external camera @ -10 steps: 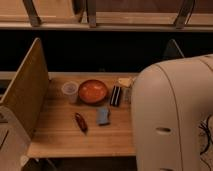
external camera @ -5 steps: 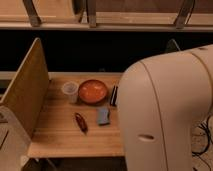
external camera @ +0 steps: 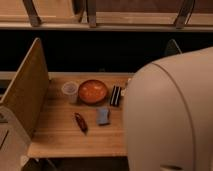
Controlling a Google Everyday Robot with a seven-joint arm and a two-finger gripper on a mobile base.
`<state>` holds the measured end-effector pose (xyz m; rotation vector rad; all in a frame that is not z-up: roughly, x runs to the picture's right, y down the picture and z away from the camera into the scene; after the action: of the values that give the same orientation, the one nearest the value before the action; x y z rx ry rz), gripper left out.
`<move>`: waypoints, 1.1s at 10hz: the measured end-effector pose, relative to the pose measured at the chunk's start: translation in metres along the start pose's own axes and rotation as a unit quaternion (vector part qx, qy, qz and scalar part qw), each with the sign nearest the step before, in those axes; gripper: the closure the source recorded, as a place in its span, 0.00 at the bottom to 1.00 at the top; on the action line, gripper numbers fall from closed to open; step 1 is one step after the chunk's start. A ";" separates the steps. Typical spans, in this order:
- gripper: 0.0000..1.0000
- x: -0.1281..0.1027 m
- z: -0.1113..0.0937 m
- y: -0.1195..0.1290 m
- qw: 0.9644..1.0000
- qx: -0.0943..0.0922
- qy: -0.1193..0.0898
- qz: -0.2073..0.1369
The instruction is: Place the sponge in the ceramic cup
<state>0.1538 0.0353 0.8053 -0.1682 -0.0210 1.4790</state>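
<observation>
The sponge [external camera: 103, 116], a small blue-grey block, lies flat on the wooden table [external camera: 60, 135] in front of the orange bowl. The ceramic cup [external camera: 70, 91], pale and round, stands upright at the bowl's left side, a short way back and left of the sponge. My arm's large cream housing [external camera: 170, 115] fills the right of the view. The gripper itself is out of view, hidden or beyond the frame.
An orange-red bowl [external camera: 93, 91] sits mid-table. A black ribbed rectangular thing [external camera: 116, 96] lies right of it. A small dark red object [external camera: 81, 122] lies left of the sponge. A wooden side panel [external camera: 25, 95] walls the table's left; a dark gap runs behind.
The cream arm housing has swung left and grown larger in view, now covering the table's right part and the items that stood there. The table objects have not moved.
</observation>
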 end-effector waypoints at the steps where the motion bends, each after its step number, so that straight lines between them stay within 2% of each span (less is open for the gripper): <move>1: 0.20 0.015 -0.001 0.025 1.000 -0.016 0.023 -0.015; 2: 0.20 0.032 -0.002 0.057 0.998 -0.039 0.047 -0.028; 4: 0.20 0.054 -0.004 0.105 0.993 -0.079 0.078 -0.039; 6: 0.20 0.065 -0.009 0.134 0.989 -0.104 0.094 -0.045; 8: 0.20 0.069 -0.011 0.145 0.987 -0.114 0.101 -0.047; 11: 0.20 0.066 0.011 0.129 0.987 -0.094 0.124 -0.035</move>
<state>0.0309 0.1123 0.7938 -0.4994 0.0350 1.3759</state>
